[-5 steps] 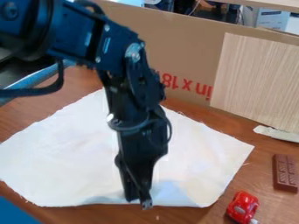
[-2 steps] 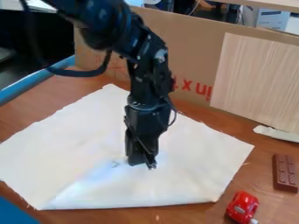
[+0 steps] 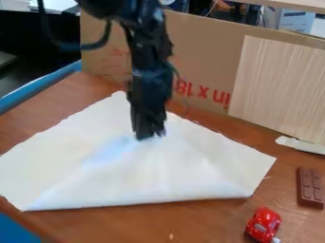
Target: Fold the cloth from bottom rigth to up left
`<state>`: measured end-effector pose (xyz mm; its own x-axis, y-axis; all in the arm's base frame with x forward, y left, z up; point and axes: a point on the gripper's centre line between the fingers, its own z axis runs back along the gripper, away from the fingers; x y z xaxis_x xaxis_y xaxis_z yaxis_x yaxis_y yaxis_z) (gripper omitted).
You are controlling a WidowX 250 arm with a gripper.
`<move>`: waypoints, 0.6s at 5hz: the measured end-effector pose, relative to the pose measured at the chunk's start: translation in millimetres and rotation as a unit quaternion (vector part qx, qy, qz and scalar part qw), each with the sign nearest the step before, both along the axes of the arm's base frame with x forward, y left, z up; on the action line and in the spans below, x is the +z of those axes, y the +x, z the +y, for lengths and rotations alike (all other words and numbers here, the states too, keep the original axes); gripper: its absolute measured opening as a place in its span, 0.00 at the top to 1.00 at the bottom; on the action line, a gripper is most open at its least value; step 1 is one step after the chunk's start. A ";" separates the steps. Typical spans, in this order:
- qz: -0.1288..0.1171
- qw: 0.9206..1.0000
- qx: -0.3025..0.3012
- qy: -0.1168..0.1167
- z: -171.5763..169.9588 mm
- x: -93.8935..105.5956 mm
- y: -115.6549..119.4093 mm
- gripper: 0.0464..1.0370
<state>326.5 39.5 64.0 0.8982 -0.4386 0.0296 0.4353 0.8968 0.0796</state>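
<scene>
Cloth (image 3: 57, 152) at left and centre of frame, bottom side doubled into a flap (image 3: 152, 173). Gripper (image 3: 151, 137) near mid-frame, fingers apparently closed on the flap's edge. Top corner (image 3: 119, 97) up and slightly left of that grip, so probably a further pull that way next.

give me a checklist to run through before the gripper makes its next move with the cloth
1. Gripper at the upper end of the folded-up part of the cloth: ok
2. Secure hold on the cloth: cannot tell, the gripper is blurred
3. Folded part reaching the cloth's far corner: not ok, it ends short of it
4. Near edge folded without large bunching: ok, it runs as a nearly straight crease
5. Red toy car off the cloth: ok, it sits on the table in front
6. Chocolate bar off the cloth: ok, it lies to the right in the picture
</scene>
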 end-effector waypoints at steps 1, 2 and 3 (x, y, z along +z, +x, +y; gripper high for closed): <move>-0.002 0.999 0.038 -0.016 27.2 13.5 11.3 0.99; -0.002 0.998 0.064 -0.023 51.1 21.1 21.4 0.99; 0.007 0.996 0.086 -0.028 67.7 21.3 34.8 0.99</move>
<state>361.3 107.2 85.3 0.9605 -0.2758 0.0362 0.2751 0.9611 0.0231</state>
